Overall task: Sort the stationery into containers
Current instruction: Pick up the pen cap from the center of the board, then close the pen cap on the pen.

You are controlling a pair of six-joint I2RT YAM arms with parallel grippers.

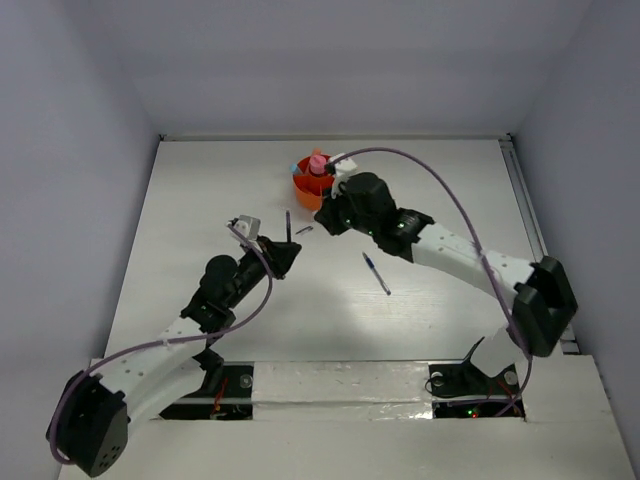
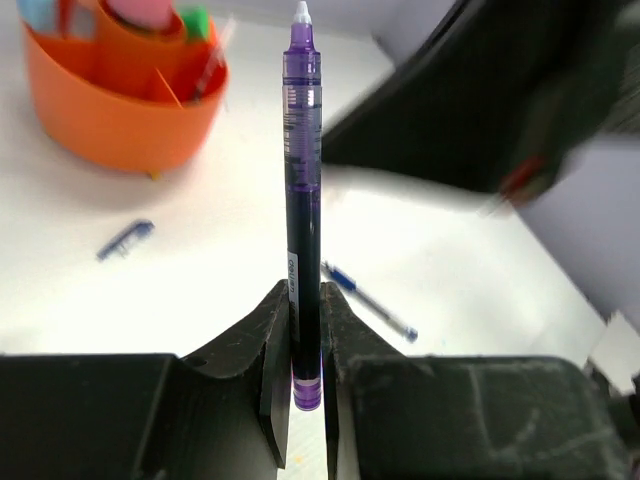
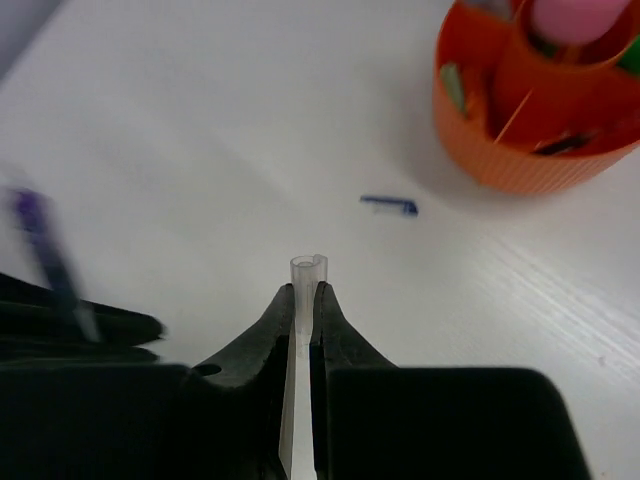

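Observation:
My left gripper (image 2: 305, 330) is shut on a purple pen (image 2: 303, 200) near its tail and holds it upright; in the top view the gripper (image 1: 285, 250) sits left of centre. My right gripper (image 3: 305, 300) is shut on a clear pen cap (image 3: 308, 275), close to the orange cup (image 1: 308, 190). The divided cup (image 3: 520, 170) holds a pink bottle-like piece (image 3: 580, 15) and several small items. A blue pen (image 1: 377, 273) lies on the table between the arms. A small blue cap (image 3: 390, 205) lies near the cup.
The right arm's dark body (image 2: 480, 100) looms, blurred, just right of the purple pen. White walls enclose the table on three sides. A metal rail (image 1: 525, 210) runs along the right edge.

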